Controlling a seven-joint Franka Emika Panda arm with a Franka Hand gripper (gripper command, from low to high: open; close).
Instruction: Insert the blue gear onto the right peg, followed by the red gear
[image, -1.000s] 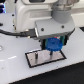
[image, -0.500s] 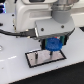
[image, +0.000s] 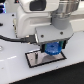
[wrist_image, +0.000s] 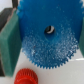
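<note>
Two gears show in the wrist view, and they differ plainly in make: the blue gear (wrist_image: 48, 37) is a wide, flat, bright-blue disc with a fine sawtooth rim and a speckled, faintly grainy face, a small dark hole at its centre, while the red gear (wrist_image: 26, 77) is a much smaller, knobbly red piece, only partly in frame and lying apart from the blue one on the pale surface. One green, rubbery-looking pad (wrist_image: 10, 47) with a matte face stands against the blue gear's edge on one side, and a narrow green strip of the other pad shows at the opposite edge — so the gripper (image: 52, 48) appears clamped on the blue gear, its flat face turned to the wrist camera. From outside, the white, smooth-shelled arm (image: 35, 17) hangs over a grey rectangular plate (image: 35, 60) with a black border lying flat on the white table (image: 15, 72). Blue shows between the dark fingers, low over the plate's right part as the exterior view has it; whether the gear touches the plate cannot be told. Only one peg can be made out, on the plate's left part.
</note>
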